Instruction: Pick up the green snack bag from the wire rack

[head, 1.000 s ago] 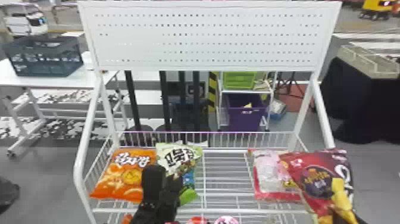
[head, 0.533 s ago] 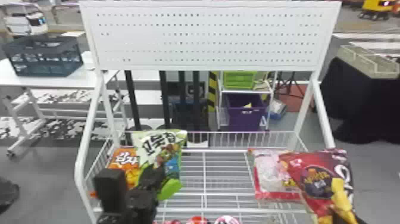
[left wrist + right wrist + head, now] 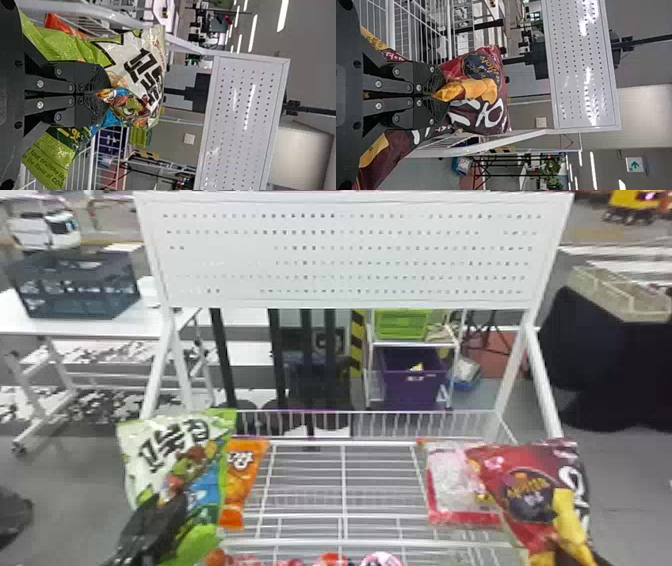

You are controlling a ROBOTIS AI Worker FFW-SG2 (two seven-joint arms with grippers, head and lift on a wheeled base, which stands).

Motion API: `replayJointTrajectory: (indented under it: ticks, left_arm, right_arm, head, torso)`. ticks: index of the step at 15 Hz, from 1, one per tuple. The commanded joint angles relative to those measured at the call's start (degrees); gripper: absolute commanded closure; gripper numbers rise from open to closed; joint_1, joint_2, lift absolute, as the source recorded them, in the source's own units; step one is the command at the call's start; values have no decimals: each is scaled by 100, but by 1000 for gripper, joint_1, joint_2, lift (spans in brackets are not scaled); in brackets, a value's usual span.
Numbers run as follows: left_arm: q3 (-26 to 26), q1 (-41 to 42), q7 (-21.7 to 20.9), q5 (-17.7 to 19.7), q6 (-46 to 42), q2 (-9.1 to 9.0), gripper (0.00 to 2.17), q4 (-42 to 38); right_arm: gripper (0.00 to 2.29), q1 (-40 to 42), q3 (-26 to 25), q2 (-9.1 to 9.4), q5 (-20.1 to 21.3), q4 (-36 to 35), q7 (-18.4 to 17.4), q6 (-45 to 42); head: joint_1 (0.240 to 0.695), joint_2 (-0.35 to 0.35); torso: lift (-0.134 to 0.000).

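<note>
At the left end of the white wire rack, my left gripper is gripping the green snack bag, a plump, crinkled pillow of glossy film with pale green, bright green and blue panels. In the left wrist view, the two flat black fingers of my left gripper are pressing together, their ridged pads pinching a fold of the bag's front, while the film is bulging out around them and its flat top seam is standing beyond the tips.

From the head view, the green bag is partly covering a shiny orange bag that is lying on the rack's straight, evenly spaced wires.

On the right, my right gripper is holding a dark red bag, puffy and glossy, with yellow shapes on its front. In the right wrist view, the fingers of my right gripper are closing tight on its creased film. That bag is overlapping a clear, red-edged packet, wrinkled and squarish, on the rack.

Above the wires, a flat white board is showing rows of small holes. Behind the rack, a smooth purple bin is sitting below a lime-green one.
</note>
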Motion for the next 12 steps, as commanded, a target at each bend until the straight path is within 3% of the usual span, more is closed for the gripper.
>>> replayJointTrajectory:
  ticks: [1,5,12]
  left_arm:
    - [99,361,3,-70,-707,-12,1973,5]
    - [91,581,21,-290,-1111,-48,1973,163]
    - [91,634,21,-307,-1146,-48,1973,154]
  right_arm:
    - [2179,0,9,0,1,-15,0,-5]
    - [2179,44,18,-9,10,-76,0,-5]
    - [2179,62,9,-17,10,-94,0,-22]
  head:
    - [499,0]
    - [499,0]
    - [499,0]
  torso:
    - [0]
    - [0]
    - [0]
